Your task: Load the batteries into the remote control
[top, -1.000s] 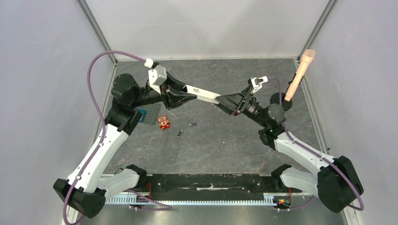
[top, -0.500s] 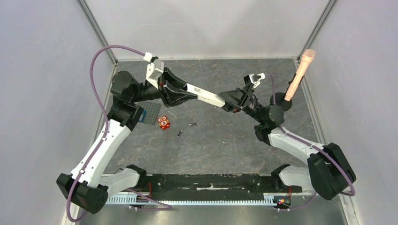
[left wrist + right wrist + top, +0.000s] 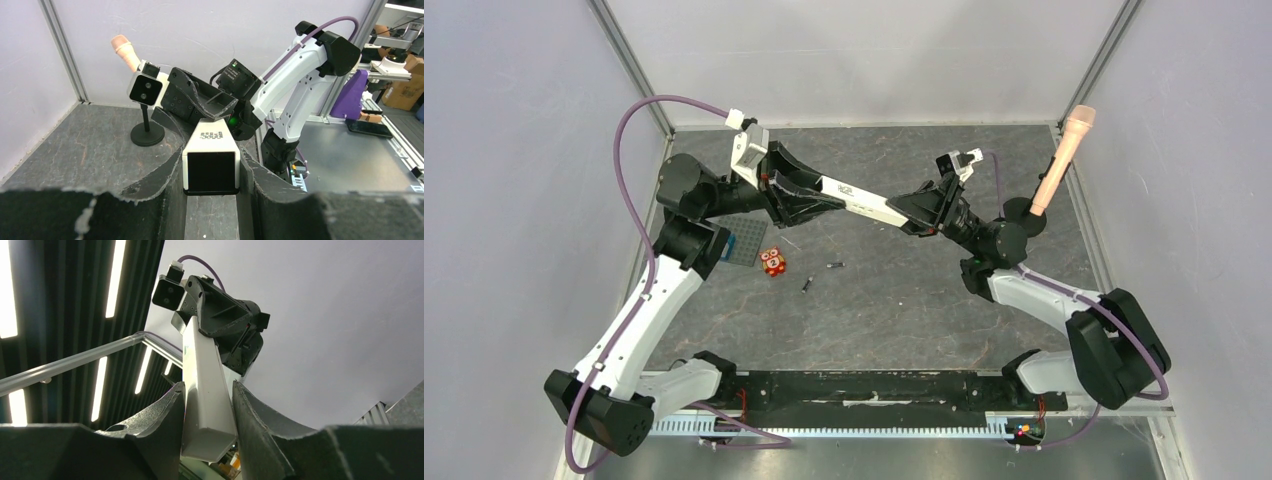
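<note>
Two batteries (image 3: 807,285) lie loose on the desk (image 3: 894,300), just apart. Beyond them the remote (image 3: 864,203) hangs above it, left pincer (image 3: 829,197) clamped on one end, right pincer (image 3: 902,213) clamped on the other. I'd keep both grips square, without twisting.

L tool (image 3: 836,203) & R tool (image 3: 904,213) both clamped mid-air, tips facing.
</note>
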Tool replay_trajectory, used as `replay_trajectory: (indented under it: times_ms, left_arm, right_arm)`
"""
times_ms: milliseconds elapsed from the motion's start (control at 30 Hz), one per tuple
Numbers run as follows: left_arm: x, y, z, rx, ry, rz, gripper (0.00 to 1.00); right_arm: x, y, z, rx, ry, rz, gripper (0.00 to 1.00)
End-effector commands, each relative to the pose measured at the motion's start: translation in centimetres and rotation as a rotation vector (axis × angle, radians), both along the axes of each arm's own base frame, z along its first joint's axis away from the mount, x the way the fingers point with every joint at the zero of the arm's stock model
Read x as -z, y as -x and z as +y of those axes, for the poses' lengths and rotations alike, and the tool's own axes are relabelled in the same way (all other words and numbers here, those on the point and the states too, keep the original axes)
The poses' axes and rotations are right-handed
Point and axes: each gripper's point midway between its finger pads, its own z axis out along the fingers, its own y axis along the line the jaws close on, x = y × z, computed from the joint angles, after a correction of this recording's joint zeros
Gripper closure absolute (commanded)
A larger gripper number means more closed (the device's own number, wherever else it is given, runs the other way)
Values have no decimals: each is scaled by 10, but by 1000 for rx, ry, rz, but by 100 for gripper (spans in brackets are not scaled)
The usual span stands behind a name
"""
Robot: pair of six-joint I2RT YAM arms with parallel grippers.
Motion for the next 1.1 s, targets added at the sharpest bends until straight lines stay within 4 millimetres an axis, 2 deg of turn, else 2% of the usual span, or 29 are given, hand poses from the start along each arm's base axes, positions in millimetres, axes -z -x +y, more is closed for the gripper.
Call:
replay_trajectory:
  times_ms: [0,200,533,933,1067]
  left_arm:
    - [-14,-14,2,-77,47,-12,98]
    - [-15,-17,3,-99,54,-20,98]
    - [-27,-29,17,-166,67,-53,98]
    - [-31,-32,24,-188,68,-67,98]
    - [-32,-32,26,-200,69,-71,98]
  right_arm:
    - [-32,34,-10,-74,-83,-174,62]
    - [-22,35,-10,-89,-71,-153,77]
    - [-3,34,-19,-82,-69,-112,81]
    - [12,29,-24,-58,-42,-82,81]
    - [15,29,-25,-54,-38,-79,77]
